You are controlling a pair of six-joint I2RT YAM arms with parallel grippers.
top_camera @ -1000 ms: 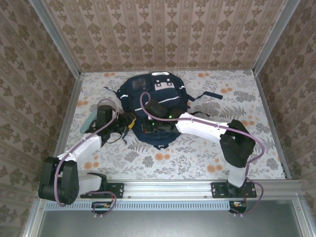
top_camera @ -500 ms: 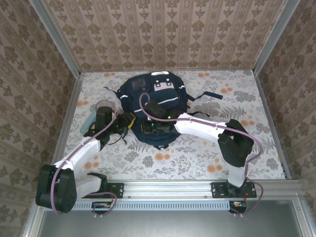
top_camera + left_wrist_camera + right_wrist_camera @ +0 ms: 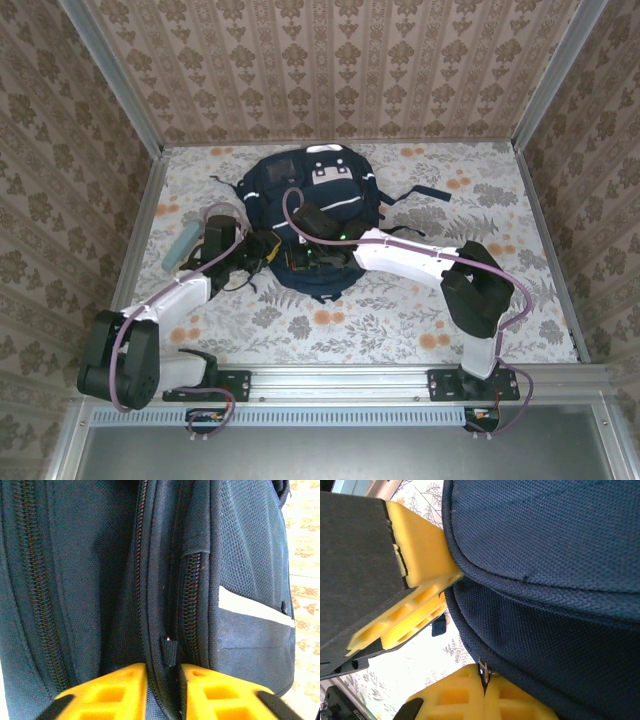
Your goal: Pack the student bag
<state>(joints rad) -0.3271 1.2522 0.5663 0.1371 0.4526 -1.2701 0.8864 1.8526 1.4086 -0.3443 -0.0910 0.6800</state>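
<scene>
1. The fingers of the left gripper (image 3: pixel 164 670) are nearly closed. A seam ridge of the student bag (image 3: pixel 320 200), beside a zip, sits between them at the bag's 8 o'clock edge.
2. The right gripper (image 3: pixel 484 687) is fully closed on a metal zip pull (image 3: pixel 482 671) near the bag's 6 o'clock edge.
3. The bag is laid flat on the table (image 3: pixel 450 310), toward 12 o'clock.
4. The print on the grey-white patch (image 3: pixel 328 172) is too small to be read.

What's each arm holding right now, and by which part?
The right fingers pinch the student bag by a small metal zipper pull. The left fingers straddle a fabric ridge beside a zipper; whether they grip it cannot be told.
</scene>
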